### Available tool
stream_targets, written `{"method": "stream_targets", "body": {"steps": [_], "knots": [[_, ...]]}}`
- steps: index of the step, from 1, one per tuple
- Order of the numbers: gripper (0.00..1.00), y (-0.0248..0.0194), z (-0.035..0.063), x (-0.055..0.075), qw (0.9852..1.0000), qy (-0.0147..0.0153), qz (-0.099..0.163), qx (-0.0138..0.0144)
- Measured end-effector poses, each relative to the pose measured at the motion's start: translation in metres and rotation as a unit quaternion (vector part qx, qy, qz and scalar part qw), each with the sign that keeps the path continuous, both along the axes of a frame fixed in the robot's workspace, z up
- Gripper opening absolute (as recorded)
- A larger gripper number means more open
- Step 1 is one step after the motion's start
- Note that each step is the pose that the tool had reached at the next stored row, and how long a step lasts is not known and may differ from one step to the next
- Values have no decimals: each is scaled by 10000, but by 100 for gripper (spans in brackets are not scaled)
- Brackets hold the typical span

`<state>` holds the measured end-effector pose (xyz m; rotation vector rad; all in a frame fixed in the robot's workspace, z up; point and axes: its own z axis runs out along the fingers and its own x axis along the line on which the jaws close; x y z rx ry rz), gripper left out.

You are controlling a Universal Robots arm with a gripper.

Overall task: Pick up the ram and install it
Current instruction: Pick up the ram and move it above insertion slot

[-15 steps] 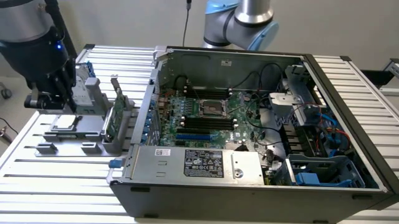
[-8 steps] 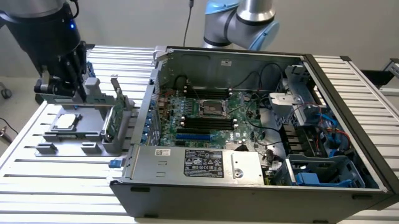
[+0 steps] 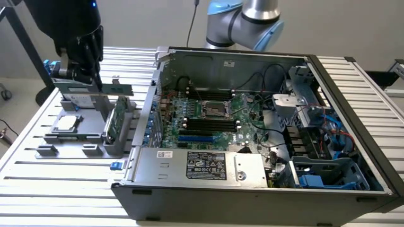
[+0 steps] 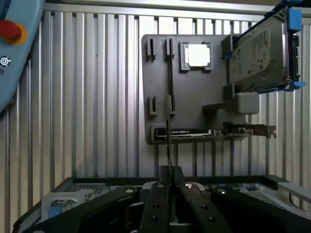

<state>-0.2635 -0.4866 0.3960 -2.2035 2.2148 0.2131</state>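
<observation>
Over the holder (image 3: 82,137) at upper left, my jaws pinch what seems the ram (image 4: 168,131), upright to suit the slots.

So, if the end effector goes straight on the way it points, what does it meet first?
Probably the grey holder, near its long slot; the ram in the end effector would touch first. Depth is unclear.
</observation>
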Motion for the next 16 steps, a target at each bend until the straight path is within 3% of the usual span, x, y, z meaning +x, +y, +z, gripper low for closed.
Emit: {"method": "stream_targets", "body": {"steps": [9, 11, 16], "knots": [[14, 0, 2, 409, 9999, 0, 0, 151], [14, 0, 2, 500, 9999, 0, 0, 170], [14, 0, 1, 727, 9998, 0, 0, 184]]}}
